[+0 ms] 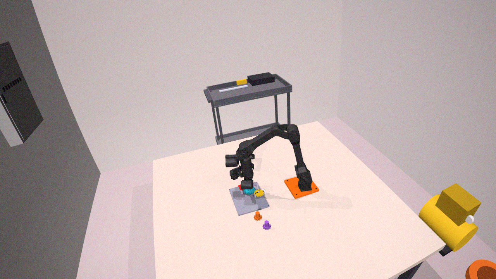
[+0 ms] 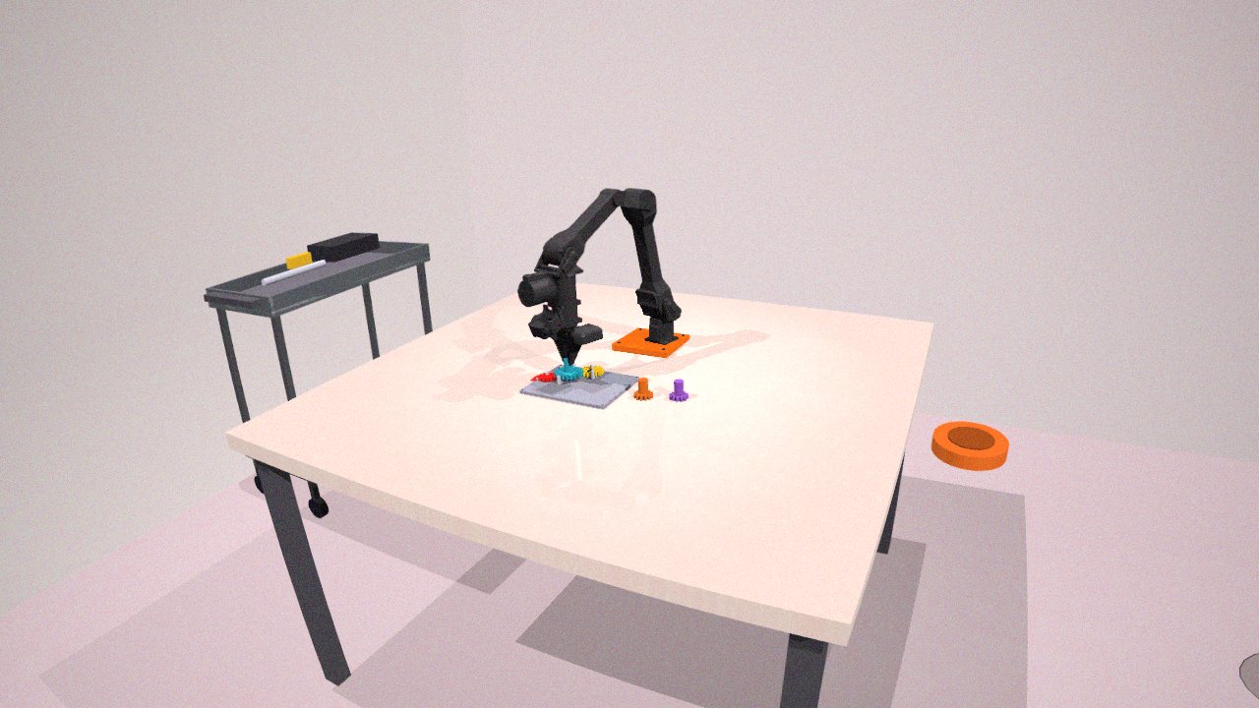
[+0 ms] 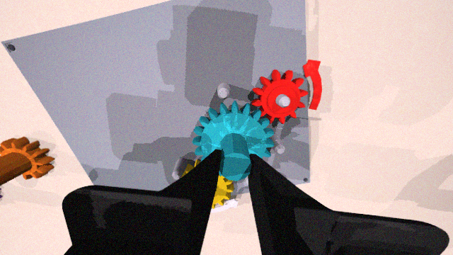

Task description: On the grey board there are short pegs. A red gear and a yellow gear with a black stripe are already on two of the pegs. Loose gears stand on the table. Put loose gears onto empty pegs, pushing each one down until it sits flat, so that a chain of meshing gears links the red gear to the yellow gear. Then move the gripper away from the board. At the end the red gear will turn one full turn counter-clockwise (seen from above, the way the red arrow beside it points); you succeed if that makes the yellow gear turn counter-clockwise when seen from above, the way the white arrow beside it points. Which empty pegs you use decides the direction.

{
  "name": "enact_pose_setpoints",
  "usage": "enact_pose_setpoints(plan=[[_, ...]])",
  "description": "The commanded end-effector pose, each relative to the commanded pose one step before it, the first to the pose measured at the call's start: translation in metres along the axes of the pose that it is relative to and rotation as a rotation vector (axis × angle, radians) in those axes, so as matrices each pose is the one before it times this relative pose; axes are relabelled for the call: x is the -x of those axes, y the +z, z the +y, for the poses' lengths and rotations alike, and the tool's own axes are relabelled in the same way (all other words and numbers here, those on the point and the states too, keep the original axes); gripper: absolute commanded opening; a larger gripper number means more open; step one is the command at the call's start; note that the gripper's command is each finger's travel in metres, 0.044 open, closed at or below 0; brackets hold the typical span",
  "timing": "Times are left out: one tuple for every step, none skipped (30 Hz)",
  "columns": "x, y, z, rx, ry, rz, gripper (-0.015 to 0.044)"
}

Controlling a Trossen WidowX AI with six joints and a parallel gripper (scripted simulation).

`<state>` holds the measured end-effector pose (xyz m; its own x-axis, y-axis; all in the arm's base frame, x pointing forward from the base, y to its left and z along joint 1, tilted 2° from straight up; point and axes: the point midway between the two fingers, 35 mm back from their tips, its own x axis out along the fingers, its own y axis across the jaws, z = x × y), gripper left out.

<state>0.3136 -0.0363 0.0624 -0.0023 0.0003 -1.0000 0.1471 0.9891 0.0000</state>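
My gripper is shut on the teal gear by its upright handle. The teal gear is low over the grey board, between the red gear and the yellow gear. Whether it sits flat is hidden. A peg stands bare beside the red gear; another peg shows right of the teal gear. The orange gear and purple gear stand on the table.
The red arrow lies beside the red gear. The white arrow is beside the yellow gear, partly hidden by a finger. The arm's orange base plate is right of the board. A grey cart stands beyond the table.
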Motion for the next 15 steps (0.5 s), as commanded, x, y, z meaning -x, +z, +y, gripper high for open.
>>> enact_pose_setpoints(plan=[[-0.0011, 0.00065, 0.00039, 0.0268, 0.00186, -0.00221, 0.0], [-0.00036, 0.00002, 0.00019, 0.0156, 0.00002, 0.0, 0.0], [-0.00036, -0.00002, 0.00019, 0.0175, 0.00002, 0.0, 0.0], [-0.00036, -0.00007, 0.00018, 0.0184, 0.00002, 0.00001, 0.0], [-0.00035, -0.00011, 0.00015, 0.0191, 0.00001, 0.00001, 0.0], [-0.00035, -0.00014, 0.00012, 0.0195, 0.00001, 0.00001, 0.0], [-0.00034, -0.00017, 0.00008, 0.0197, 0.00001, 0.00002, 0.0], [-0.00034, -0.00018, 0.00003, 0.0196, 0.0, 0.00002, 0.0], [-0.00033, -0.00018, -0.00002, 0.0192, 0.0, 0.00002, 0.0], [-0.00032, -0.00017, -0.00006, 0.0185, -0.00001, 0.00002, 0.0], [-0.00032, -0.00015, -0.0001, 0.0175, -0.00001, 0.00002, 0.0], [-0.00033, -0.00012, -0.00014, 0.0163, -0.00001, 0.00001, 0.0], [-0.00034, -0.00008, -0.00016, 0.0148, -0.00001, 0.00001, 0.0], [-0.00031, -0.00004, -0.00017, 0.013, -0.00002, 0.00001, 0.0], [-0.00028, 0.00001, -0.00018, 0.0111, -0.00002, 0.0, 0.0]])
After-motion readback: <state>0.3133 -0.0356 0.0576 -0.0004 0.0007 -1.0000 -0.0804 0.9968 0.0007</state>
